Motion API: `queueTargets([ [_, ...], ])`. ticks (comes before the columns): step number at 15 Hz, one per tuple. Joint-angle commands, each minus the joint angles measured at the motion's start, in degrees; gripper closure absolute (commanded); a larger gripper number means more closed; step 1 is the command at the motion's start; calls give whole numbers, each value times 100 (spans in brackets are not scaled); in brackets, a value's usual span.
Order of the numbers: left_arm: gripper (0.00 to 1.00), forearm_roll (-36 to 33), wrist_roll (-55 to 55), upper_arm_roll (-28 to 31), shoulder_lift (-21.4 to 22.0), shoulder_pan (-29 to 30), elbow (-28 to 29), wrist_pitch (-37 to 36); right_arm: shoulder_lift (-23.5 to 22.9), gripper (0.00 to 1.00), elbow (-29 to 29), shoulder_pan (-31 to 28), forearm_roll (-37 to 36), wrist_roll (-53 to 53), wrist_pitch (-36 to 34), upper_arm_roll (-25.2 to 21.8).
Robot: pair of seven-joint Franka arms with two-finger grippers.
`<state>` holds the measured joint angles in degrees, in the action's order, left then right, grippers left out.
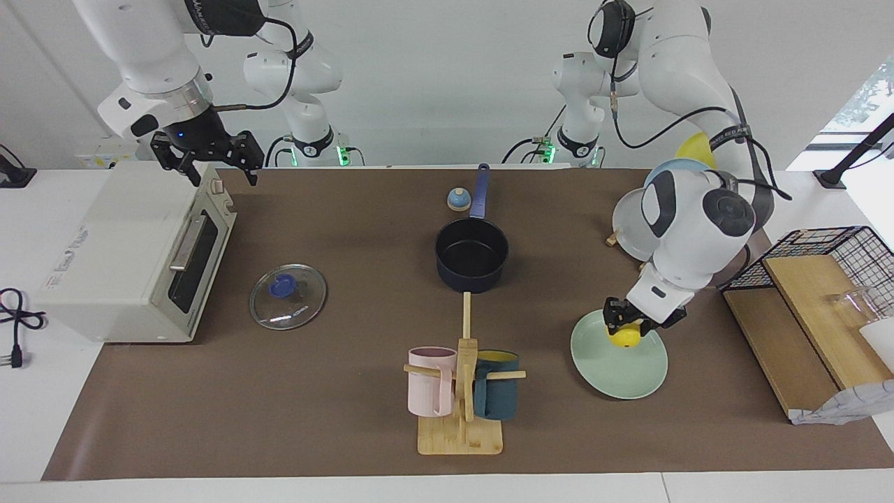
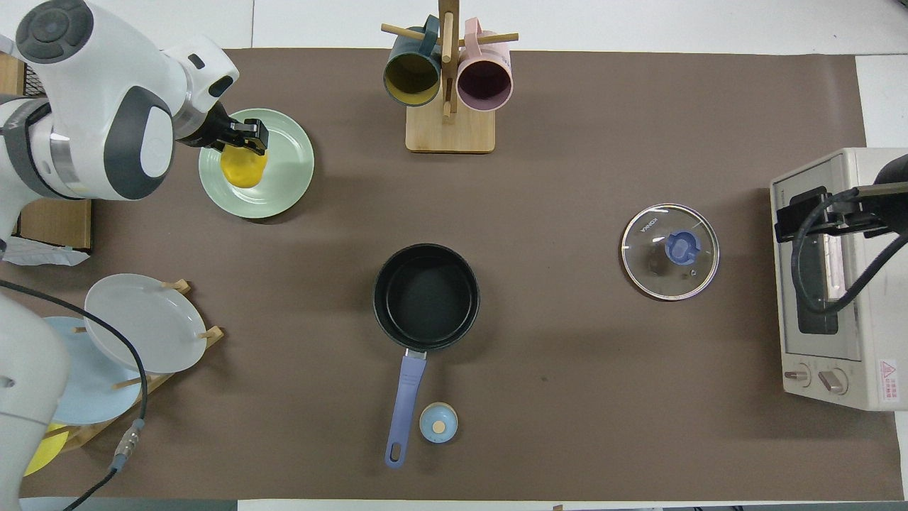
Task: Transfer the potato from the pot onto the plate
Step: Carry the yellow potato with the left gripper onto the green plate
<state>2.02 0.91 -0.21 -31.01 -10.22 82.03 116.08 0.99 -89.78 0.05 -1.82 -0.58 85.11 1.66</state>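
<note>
- Hovering over the toaster oven (image 1: 133,251) at the right arm's end of the table, the right gripper (image 1: 204,166) has its fingers spread, grasping nothing.
- Midway along the table, the pot (image 1: 471,255) stands empty.
- Over the plate (image 1: 628,374), the left gripper (image 1: 631,328) has its fingers clenched on the potato (image 1: 624,337), which pokes out below them.

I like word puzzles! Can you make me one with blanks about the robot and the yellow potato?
1. The left gripper is shut on the yellow ____.
2. The potato is over the mint-green ____.
3. The pot has ____ in it.
4. The right gripper waits over the white ____.

Missing words: potato; plate; nothing; oven
</note>
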Motion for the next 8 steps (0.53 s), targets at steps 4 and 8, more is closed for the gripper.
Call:
queueTargets([
  [4, 100, -325, -126, -49, -379, 99, -249, 90, -38, 0, 75, -67, 102, -91, 32, 27],
  [8, 95, -370, -126, -49, -265, 99, 277, 555, -38, 0, 75, -67, 111, -91, 41, 36],
])
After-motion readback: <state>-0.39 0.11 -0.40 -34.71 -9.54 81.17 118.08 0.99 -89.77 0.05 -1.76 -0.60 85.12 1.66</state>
